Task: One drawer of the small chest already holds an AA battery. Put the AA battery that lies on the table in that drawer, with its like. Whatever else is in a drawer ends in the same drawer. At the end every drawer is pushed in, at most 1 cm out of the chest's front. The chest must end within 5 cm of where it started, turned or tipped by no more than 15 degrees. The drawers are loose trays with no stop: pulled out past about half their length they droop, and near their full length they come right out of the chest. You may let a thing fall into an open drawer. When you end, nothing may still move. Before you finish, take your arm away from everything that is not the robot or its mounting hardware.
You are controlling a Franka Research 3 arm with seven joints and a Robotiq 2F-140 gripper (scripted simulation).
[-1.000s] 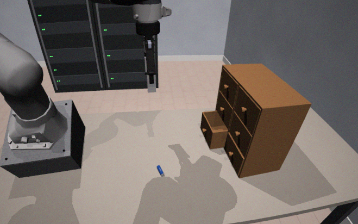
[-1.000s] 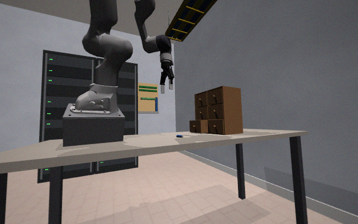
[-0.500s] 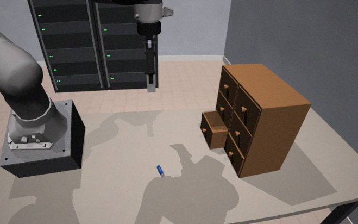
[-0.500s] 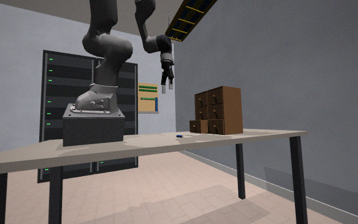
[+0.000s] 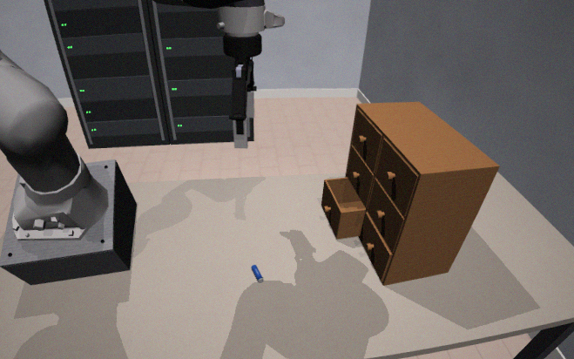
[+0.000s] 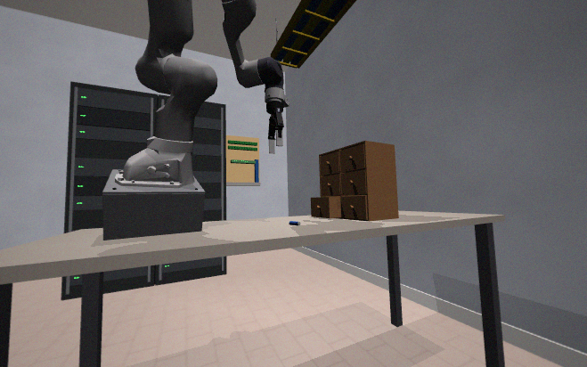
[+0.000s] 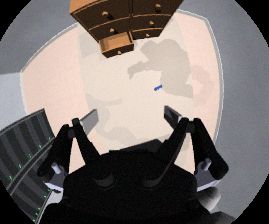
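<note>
A blue AA battery (image 5: 257, 273) (image 6: 294, 223) (image 7: 158, 88) lies on its side on the table, out in front of the wooden chest (image 5: 440, 209) (image 6: 381, 182) (image 7: 127, 19). The chest stands upright with two columns of three drawers. Its bottom drawer in the far column (image 5: 349, 222) (image 6: 325, 207) (image 7: 118, 50) is pulled out; the others look pushed in. No battery shows in the visible part of the open drawer; part of its floor is hidden. My gripper (image 5: 240, 145) (image 6: 275, 149) (image 7: 130, 113) is open and empty, high above the table, to the side of the battery and short of the chest.
The robot's base block (image 5: 121, 222) (image 6: 152, 214) stands on the table (image 5: 181, 312) (image 6: 249, 241) across from the chest's front. Dark server racks (image 5: 115, 80) (image 6: 112, 136) stand behind the table. A grey wall (image 5: 525, 89) (image 6: 492, 113) rises beyond the chest.
</note>
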